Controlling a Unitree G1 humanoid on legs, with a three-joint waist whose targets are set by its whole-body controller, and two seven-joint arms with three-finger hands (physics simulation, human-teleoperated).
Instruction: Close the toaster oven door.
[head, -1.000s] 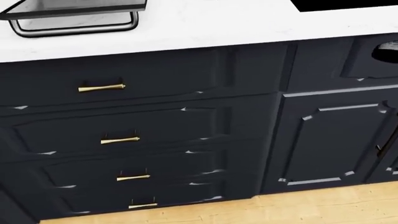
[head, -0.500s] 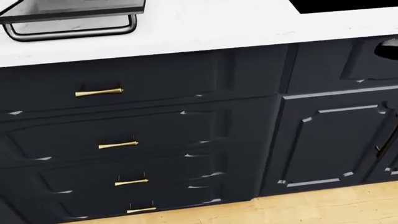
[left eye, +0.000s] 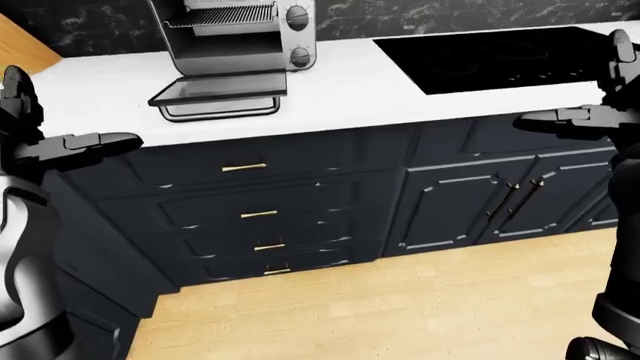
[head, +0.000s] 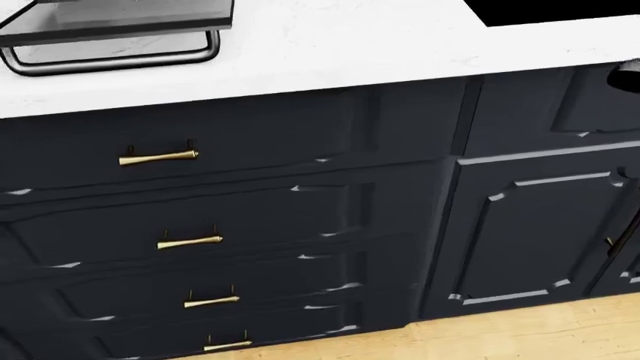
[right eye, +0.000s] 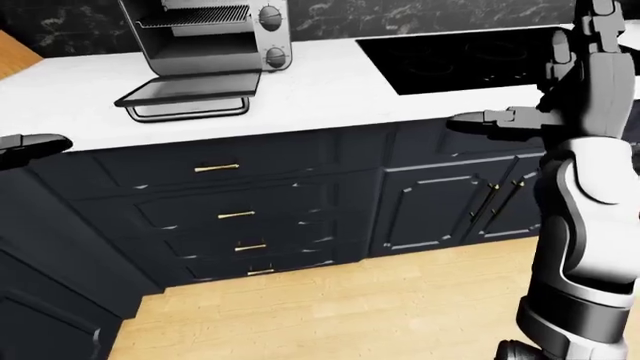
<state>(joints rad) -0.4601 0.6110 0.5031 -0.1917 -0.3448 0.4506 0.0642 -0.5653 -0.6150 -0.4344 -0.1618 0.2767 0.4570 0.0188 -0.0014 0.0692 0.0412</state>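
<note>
We see the silver toaster oven (left eye: 240, 34) on the white bench (left eye: 340, 82) — its glass door (left eye: 218, 88) dropped flat; our left hand (left eye: 70, 146) and right hand (right eye: 520, 118) hang apart from it, fingers spread wide.

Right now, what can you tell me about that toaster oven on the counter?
The toaster oven is a silver, metal-looking box standing upright on the white countertop, against the dark marbled wall. Its door hangs fully open, folded down flat toward the counter edge, with a dark bar handle along its outer edge. A wire rack shows inside, and two round knobs sit on the right side. Its top is cut off. Neither hand touches it.
</note>
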